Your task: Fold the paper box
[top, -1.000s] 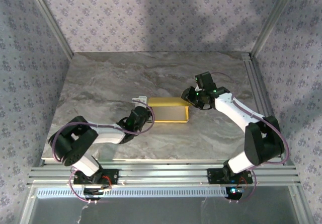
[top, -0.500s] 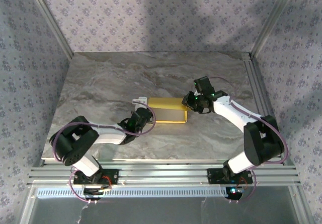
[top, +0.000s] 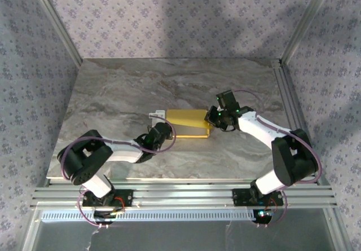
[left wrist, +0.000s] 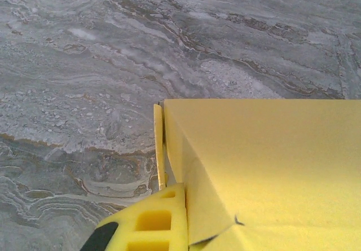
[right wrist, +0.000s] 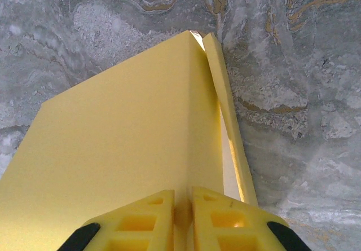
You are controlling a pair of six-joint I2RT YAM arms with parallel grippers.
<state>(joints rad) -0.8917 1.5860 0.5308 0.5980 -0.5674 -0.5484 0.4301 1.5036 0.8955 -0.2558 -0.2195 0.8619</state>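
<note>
The box [top: 186, 122] is thin, smooth, matt yellow card. The table [top: 124, 87] looks like smooth grey marble. Moulded matt yellow plastic fingers [right wrist: 161, 203]; ribbed metal rails [top: 180, 193].

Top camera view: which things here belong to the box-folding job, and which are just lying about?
Part of the job:
- paper box, yellow, part-folded on the table
- left gripper, pinching its left end
- right gripper, pinching its right edge

Just surroundings:
- marble table
- patterned walls
- metal rails at the near edge
</note>
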